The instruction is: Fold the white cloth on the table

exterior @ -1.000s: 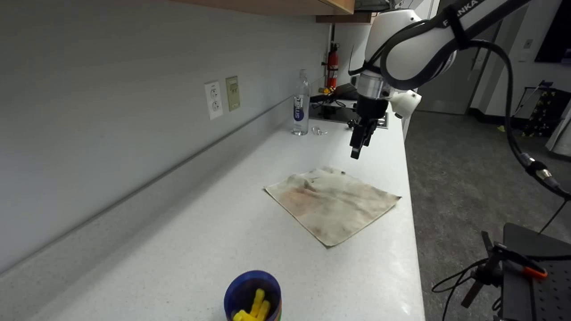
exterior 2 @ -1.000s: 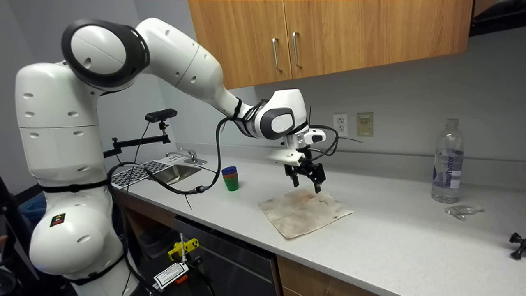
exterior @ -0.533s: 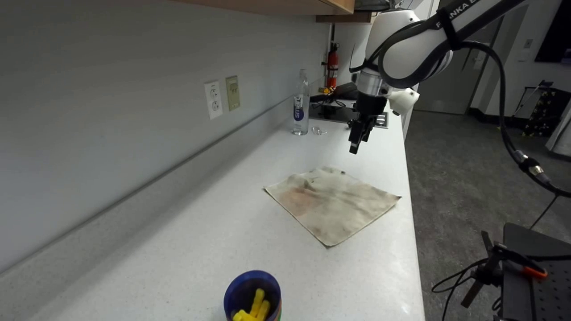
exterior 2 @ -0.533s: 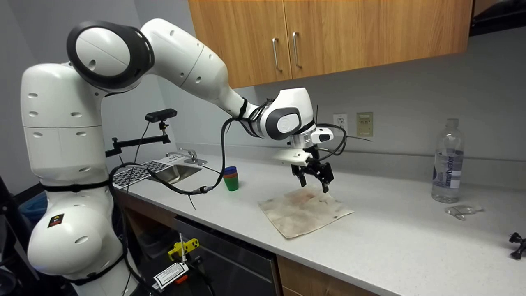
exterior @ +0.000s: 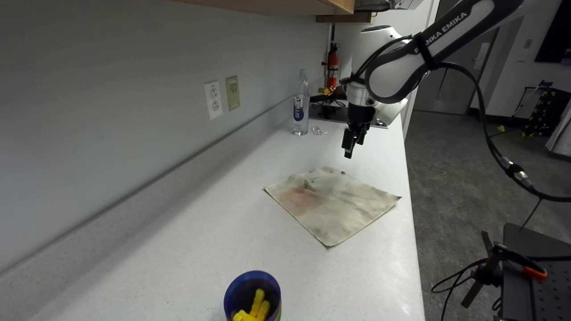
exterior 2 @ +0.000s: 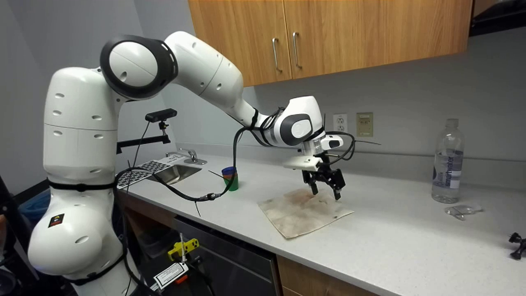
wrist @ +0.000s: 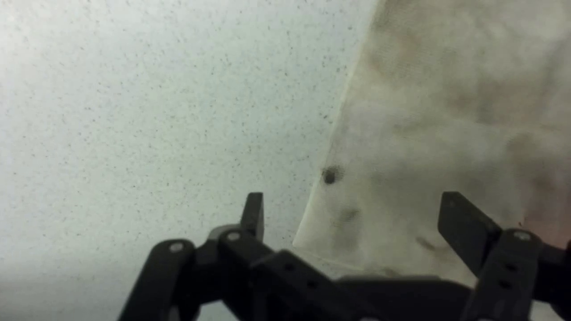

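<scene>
Hanging above the stained white cloth [exterior 2: 302,216], unfolded on the white countertop [exterior 2: 390,240], with fingers [wrist: 465,227] well apart, bracketing one corner [wrist: 314,237] in the wrist view; probably down and toward the wall next!

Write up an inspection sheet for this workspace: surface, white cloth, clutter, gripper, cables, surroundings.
Surface: white countertop, finely speckled.
White cloth: spread out on the countertop, wrinkled and stained, unfolded.
Clutter: stack of cups, yellow pieces inside its blue cup; smartwater bottle, upright; small clear object beside the bottle; black knobbed fitting, partly out of frame.
Robotiq gripper: open, holding nothing, above the cloth; in the wrist view a cloth corner shows between its fingers.
Cables: black cable loops along the robot arm, passing in front of the cups in an exterior view; contact with the cloth, nothing seen.
Surroundings: wooden cabinet overhead, wall outlet, fire extinguisher, sink with faucet.
</scene>
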Action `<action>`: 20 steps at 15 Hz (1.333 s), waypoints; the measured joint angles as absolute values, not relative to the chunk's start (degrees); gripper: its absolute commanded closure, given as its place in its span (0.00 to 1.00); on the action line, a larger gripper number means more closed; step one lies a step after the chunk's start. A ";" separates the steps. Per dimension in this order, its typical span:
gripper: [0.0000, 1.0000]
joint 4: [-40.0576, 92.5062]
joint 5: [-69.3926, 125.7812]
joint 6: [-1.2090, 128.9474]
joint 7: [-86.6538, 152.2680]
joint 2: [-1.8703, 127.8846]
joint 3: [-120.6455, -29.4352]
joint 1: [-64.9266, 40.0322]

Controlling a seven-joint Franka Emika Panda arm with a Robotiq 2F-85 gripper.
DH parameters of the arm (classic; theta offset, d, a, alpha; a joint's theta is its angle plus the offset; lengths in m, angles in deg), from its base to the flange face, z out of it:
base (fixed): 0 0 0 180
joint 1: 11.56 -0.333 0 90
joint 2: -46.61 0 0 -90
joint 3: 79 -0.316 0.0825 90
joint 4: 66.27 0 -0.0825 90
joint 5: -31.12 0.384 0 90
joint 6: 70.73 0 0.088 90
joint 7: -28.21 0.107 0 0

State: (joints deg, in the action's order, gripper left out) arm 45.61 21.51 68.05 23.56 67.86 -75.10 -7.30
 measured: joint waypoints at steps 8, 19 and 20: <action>0.00 34.07 24.69 62.12 22.84 76.02 -75.65 -7.13; 0.01 28.49 28.43 62.04 22.84 83.24 -75.76 -5.86; 0.02 27.72 28.97 62.01 22.82 83.78 -75.88 -5.60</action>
